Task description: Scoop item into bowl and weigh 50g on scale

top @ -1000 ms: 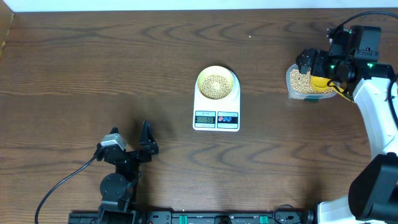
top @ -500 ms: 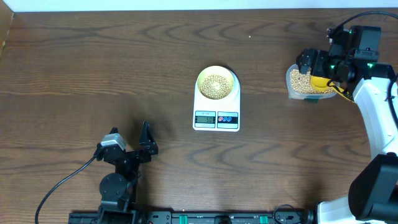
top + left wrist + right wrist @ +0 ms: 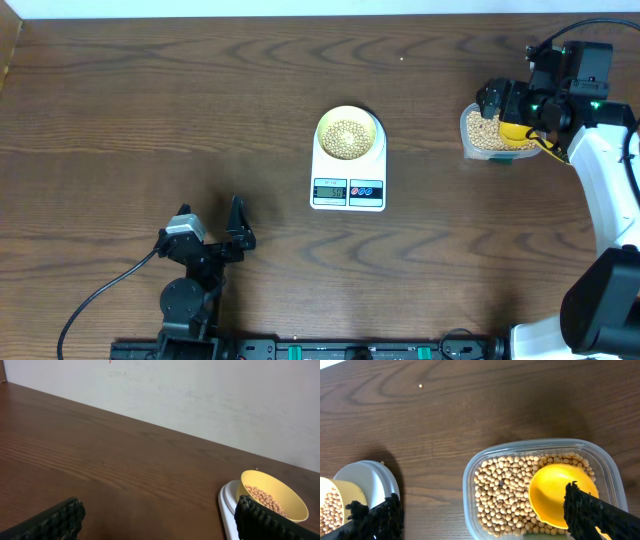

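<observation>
The pale yellow bowl (image 3: pixel 349 135) holds tan beans (image 3: pixel 348 137) and stands on the back of the white scale (image 3: pixel 348 190). Bowl (image 3: pixel 272 495), beans (image 3: pixel 265 499) and scale (image 3: pixel 226 505) also show at the right of the left wrist view. More beans (image 3: pixel 505 490) fill a clear tub at the right. My right gripper (image 3: pixel 512 112) hovers open over that tub, its fingers (image 3: pixel 485 520) spread wide and holding nothing. The bowl (image 3: pixel 330 500) and scale (image 3: pixel 375 477) sit at the right wrist view's left edge. My left gripper (image 3: pixel 210 222) is open and empty near the front left (image 3: pixel 160 525).
The clear plastic tub (image 3: pixel 468 125) stands at the right, and its rim shows in the right wrist view (image 3: pixel 470 475). A yellow scoop (image 3: pixel 517 131) lies in it on the beans (image 3: pixel 555 492). One stray bean (image 3: pixel 421 385) lies on the table behind the tub.
</observation>
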